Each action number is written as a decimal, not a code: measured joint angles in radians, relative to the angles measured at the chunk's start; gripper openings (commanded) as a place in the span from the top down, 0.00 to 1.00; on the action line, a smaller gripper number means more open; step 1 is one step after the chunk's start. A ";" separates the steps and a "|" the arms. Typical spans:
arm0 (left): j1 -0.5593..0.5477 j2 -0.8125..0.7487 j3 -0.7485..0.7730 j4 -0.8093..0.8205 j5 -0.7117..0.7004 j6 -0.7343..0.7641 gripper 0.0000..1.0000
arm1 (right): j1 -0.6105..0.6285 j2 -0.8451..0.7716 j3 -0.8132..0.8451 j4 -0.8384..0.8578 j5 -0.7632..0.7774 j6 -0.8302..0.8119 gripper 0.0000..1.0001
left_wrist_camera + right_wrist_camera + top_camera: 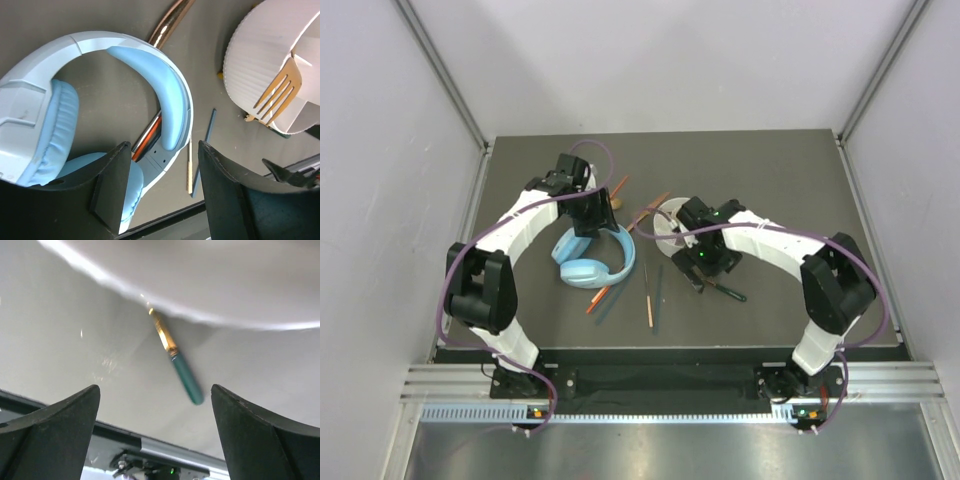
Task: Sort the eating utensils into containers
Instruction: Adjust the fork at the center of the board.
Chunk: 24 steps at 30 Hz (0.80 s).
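On the dark table [770, 180] the biggest thing is the light blue headphones [45, 115], which do not belong to the sorting. Just beside them stands the white holder [250, 55], divided inside, with a gold fork [280, 92] already lying in one compartment. The left gripper [162, 172] hovers over the headband with its fingers partly open and holds nothing. Under the headband passes a bronze handle [170, 25], so I think it must be pulled out sideways by its free end. The right gripper [155, 407] is spread and also empty, low over a teal-handled utensil [186, 380] lying flat, whose gold part reaches a white curved edge. I cannot tell if they touch. Thin chopsticks [651, 295] lie near the front of the headphones. All these pieces look light, stiff and smooth. They may slip or roll, so a pinch across the middle of the handle seems the safest hold.
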 measured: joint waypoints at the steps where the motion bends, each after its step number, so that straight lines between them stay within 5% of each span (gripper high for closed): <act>1: -0.003 0.000 0.000 0.000 0.002 0.000 0.39 | 0.000 0.000 0.018 0.003 0.014 0.003 0.06; 24: -0.197 0.130 0.126 -0.058 0.154 0.023 0.39 | -0.088 -0.304 0.081 0.172 0.079 0.047 0.05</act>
